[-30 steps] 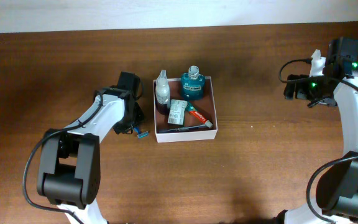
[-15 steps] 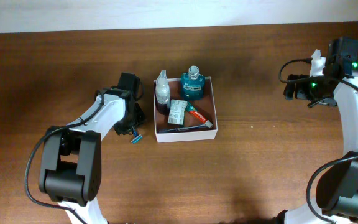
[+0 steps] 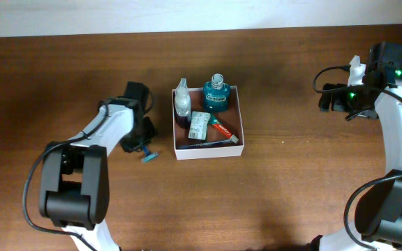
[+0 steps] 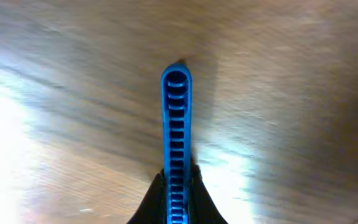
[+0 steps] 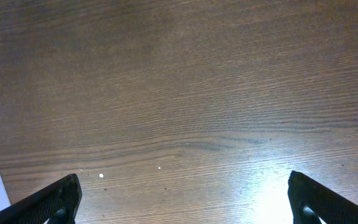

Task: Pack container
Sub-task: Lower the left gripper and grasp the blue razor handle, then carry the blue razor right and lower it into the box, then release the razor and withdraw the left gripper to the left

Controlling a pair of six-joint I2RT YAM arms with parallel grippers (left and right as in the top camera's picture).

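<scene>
Blue ribbed razor [image 4: 176,124], pinched by its handle in the closed left gripper [image 4: 176,196], bare wood around it. Cannot tell if it is lifted. In the overhead view it sits centre-left, near the container [image 3: 208,153] but outside its left wall.

Container at frame centre holds a teal mouthwash bottle [image 3: 216,94], clear bottle [image 3: 181,102], green-and-white carton [image 3: 199,125] and red toothpaste tube [image 3: 222,130].

Judgement: packing nearly done, only the razor left.

Right gripper [image 5: 182,202] at far right edge, spread wide, empty.

left hand [image 4: 176,198] clamped tight, angled downward; right hand [image 5: 185,200] spread wide, out at far right
</scene>
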